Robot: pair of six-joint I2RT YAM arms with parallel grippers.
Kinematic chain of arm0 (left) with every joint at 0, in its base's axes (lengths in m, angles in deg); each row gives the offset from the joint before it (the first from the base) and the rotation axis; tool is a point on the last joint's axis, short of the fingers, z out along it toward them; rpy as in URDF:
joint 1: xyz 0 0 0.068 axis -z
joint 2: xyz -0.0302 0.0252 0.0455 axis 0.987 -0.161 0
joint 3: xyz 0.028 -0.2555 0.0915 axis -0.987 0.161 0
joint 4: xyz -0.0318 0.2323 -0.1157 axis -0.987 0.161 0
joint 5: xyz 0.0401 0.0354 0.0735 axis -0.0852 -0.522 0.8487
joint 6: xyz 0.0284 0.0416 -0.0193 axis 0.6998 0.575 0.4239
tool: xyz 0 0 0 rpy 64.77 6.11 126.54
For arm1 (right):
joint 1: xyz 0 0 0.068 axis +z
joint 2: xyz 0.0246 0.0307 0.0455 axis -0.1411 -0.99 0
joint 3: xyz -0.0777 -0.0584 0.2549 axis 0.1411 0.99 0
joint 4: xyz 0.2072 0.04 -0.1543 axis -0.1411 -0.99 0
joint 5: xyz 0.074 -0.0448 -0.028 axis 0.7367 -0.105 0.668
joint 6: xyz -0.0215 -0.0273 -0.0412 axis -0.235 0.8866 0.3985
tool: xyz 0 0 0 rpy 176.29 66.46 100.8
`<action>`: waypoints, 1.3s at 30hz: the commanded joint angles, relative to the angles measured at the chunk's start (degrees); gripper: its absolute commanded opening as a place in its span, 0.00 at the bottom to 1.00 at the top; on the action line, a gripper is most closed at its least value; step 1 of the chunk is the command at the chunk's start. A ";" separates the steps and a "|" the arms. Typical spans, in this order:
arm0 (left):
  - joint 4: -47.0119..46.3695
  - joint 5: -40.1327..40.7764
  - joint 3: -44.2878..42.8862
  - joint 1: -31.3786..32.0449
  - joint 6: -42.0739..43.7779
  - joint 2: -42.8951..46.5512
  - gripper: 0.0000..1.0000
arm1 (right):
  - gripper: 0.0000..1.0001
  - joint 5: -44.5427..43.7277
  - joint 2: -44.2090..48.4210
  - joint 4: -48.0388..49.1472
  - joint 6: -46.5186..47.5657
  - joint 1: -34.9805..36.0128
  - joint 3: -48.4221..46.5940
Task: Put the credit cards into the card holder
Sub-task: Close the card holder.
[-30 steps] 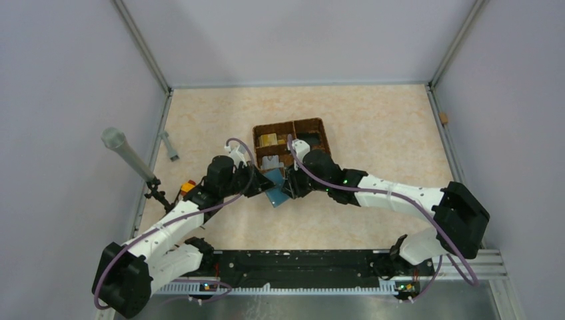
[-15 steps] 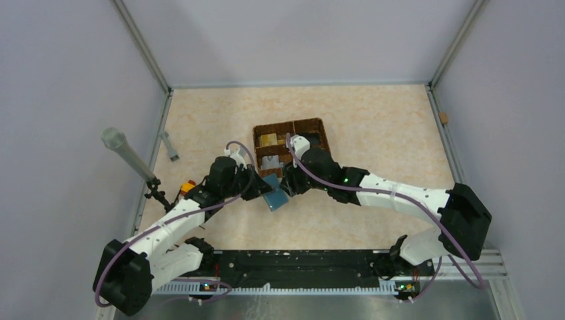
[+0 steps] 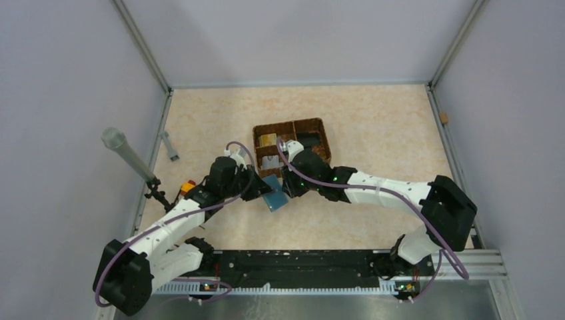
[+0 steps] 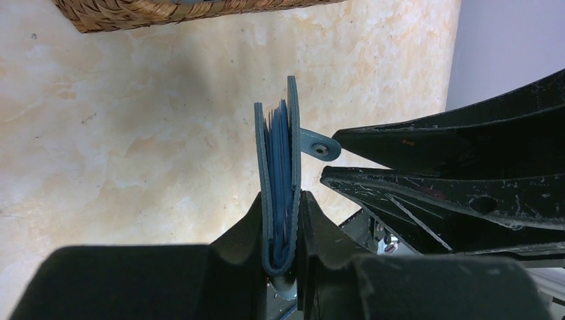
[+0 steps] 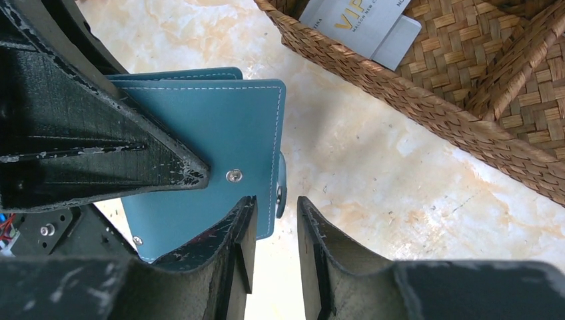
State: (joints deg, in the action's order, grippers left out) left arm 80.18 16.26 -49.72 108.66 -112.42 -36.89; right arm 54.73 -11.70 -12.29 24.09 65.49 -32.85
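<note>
Beige tabletop, left hand around card holder

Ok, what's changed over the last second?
The right gripper closed a little beside the snap tab of the wallet without gripping it. The wallet shifted slightly nearer early on. The left gripper stays clamped on it; basket unmoved.

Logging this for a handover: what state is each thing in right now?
card holder: folded, snap tab unfastened.
left claw: shut on card holder.
right claw: open, empty, beside the tab.
grey card: lying in the wicker basket.
</note>
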 commanded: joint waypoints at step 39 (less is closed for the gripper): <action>-1.99 -1.11 -1.56 0.07 0.29 0.60 0.00 | 0.00 13.16 2.74 15.91 -6.23 -0.29 3.66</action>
State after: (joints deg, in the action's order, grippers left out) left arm 80.77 14.95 -49.72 108.66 -112.42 -36.21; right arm 62.40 -10.63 -4.66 20.33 64.86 -29.11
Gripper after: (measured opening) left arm 0.178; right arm 0.008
